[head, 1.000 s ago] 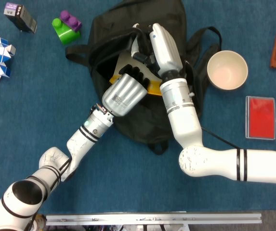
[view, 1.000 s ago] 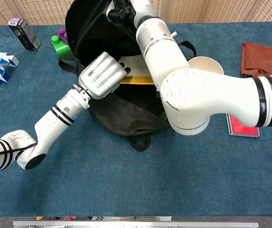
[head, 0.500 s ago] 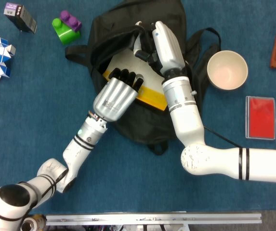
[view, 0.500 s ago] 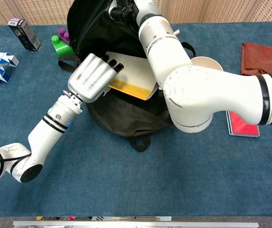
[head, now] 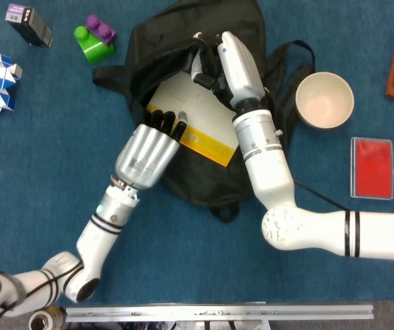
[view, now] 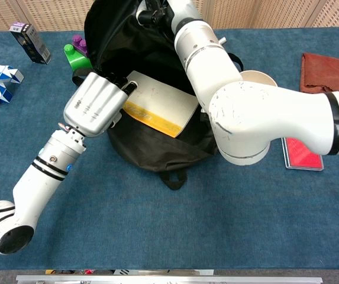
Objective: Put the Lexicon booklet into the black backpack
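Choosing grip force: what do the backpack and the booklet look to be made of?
The black backpack looks like soft matte woven fabric: it slumps and creases. The white booklet with a yellow band seems thin paper or card, lying flat with crisp edges; coating unclear.

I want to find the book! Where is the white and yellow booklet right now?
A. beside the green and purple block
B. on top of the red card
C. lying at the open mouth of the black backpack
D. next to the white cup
C: the booklet lies at the open mouth of the black backpack, with the left hand at its edge.

Overhead head view, lower chest view
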You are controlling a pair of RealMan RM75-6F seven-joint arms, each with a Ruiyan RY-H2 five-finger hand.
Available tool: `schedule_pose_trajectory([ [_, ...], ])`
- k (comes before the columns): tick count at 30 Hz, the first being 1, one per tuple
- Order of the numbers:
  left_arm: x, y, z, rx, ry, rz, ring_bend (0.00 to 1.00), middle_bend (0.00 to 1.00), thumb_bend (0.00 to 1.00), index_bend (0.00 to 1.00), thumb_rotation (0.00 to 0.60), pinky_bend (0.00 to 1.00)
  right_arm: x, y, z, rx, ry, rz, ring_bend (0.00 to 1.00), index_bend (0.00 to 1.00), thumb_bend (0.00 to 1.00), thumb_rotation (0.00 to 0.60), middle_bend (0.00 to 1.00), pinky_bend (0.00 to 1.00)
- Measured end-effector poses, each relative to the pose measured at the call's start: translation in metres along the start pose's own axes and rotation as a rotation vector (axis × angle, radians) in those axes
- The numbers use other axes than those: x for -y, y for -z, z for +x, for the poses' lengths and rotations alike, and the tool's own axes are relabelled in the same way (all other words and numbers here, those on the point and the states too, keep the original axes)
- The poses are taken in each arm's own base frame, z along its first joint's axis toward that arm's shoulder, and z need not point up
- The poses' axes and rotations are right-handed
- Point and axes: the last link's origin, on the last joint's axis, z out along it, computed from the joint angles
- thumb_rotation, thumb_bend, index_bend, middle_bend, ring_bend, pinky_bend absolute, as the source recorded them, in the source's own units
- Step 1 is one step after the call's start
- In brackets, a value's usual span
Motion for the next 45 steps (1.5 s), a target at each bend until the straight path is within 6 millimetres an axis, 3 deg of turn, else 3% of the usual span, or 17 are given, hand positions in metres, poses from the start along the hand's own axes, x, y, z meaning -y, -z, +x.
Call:
schedule_pose_trajectory([
  [15, 0.042, 0.044, 0.025, 0.024, 0.064, 0.062, 0.46, 0.44, 0.20, 0.29, 0.600, 0.55, -0.010, 0.004, 0.009, 0.019, 0.025, -0.004, 0.66, 0.81, 0.82, 0.600, 0.69, 0.93],
  [22, 0.070, 0.063, 0.024, 0.068, 0.112, 0.117, 0.46, 0.44, 0.20, 0.29, 0.600, 0.53, -0.020, 0.009, 0.013, 0.058, 0.055, -0.004, 0.66, 0.81, 0.81, 0.600, 0.69, 0.92],
  [25, 0.081, 0.067, 0.023, 0.091, 0.139, 0.154, 0.45, 0.44, 0.20, 0.29, 0.600, 0.53, -0.024, 0.012, 0.014, 0.086, 0.073, -0.003, 0.59, 0.77, 0.78, 0.600, 0.64, 0.81],
  [36, 0.108, 0.068, 0.022, 0.151, 0.207, 0.247, 0.42, 0.44, 0.20, 0.27, 0.600, 0.53, -0.047, 0.029, 0.017, 0.283, 0.158, -0.010, 0.22, 0.25, 0.60, 0.600, 0.33, 0.30],
  [41, 0.110, 0.068, 0.021, 0.160, 0.206, 0.255, 0.41, 0.42, 0.20, 0.27, 0.600, 0.53, -0.059, 0.040, 0.018, 0.380, 0.217, -0.045, 0.05, 0.03, 0.42, 0.600, 0.17, 0.11],
  [45, 0.111, 0.067, 0.021, 0.163, 0.207, 0.261, 0.40, 0.41, 0.20, 0.26, 0.600, 0.53, -0.064, 0.045, 0.018, 0.411, 0.291, -0.055, 0.00, 0.00, 0.14, 0.600, 0.08, 0.04],
])
